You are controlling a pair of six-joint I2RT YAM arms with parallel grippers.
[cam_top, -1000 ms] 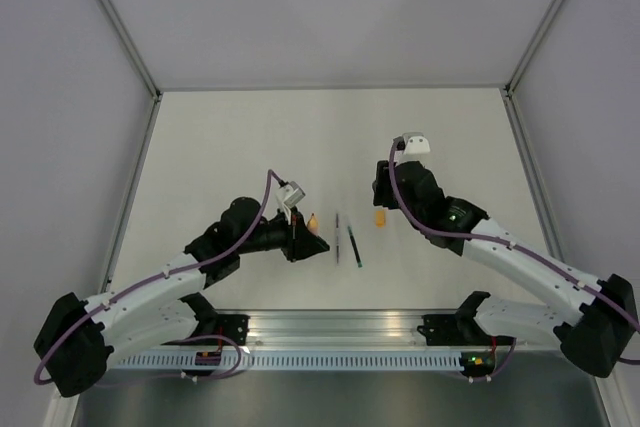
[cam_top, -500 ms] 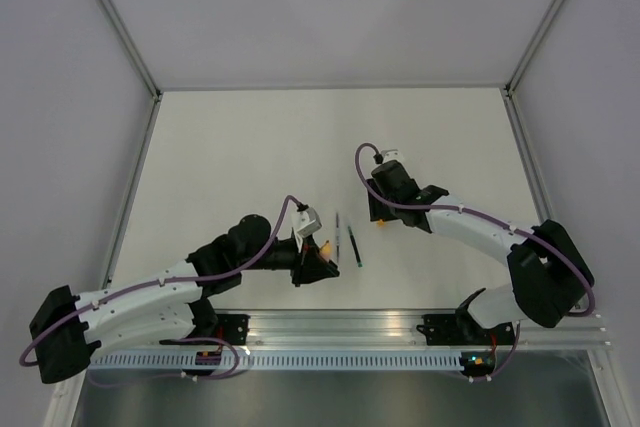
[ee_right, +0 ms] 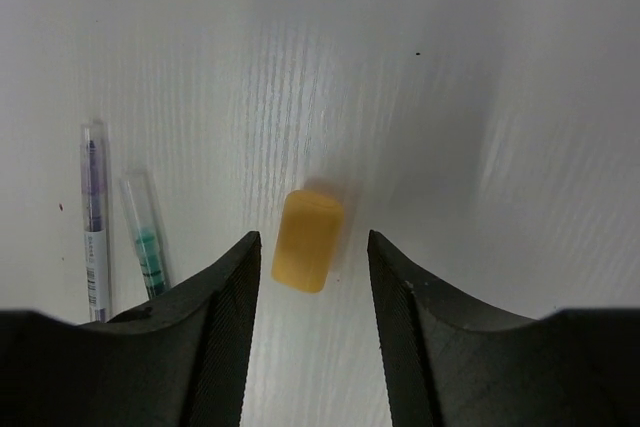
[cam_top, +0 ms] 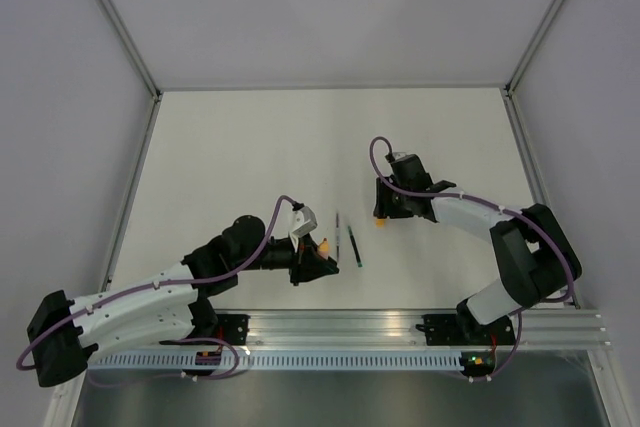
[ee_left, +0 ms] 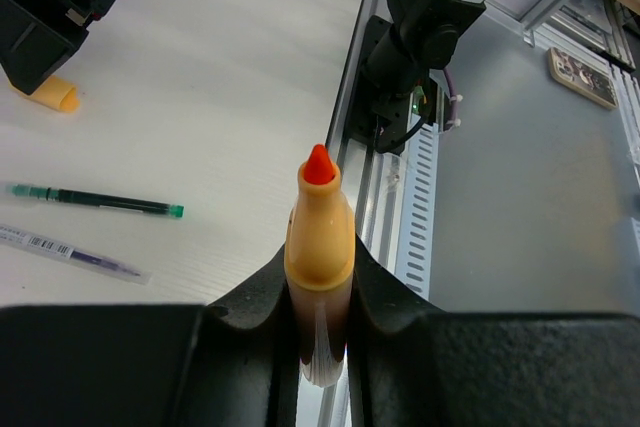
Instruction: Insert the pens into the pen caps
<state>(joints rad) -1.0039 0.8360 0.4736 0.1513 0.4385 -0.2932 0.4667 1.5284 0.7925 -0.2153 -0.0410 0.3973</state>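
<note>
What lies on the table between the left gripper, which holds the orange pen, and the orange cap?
Two loose pens lie there, side by side: the green-ended pen and the grey pen. The top view shows this best.

A robotics lab test cell. A bare white surface [cam_top: 250,147] is boxed in by plain pale walls [cam_top: 60,97] and slim aluminium corner posts [cam_top: 115,22]. Two machine arms trailing purple cables, the left arm [cam_top: 140,297] and the right arm [cam_top: 480,217], are bolted to an aluminium rail [cam_top: 340,325] at the near edge. Just in front of the rail run a slotted cable duct [cam_top: 300,359] and a small lit electronics board [cam_top: 478,359].
</note>
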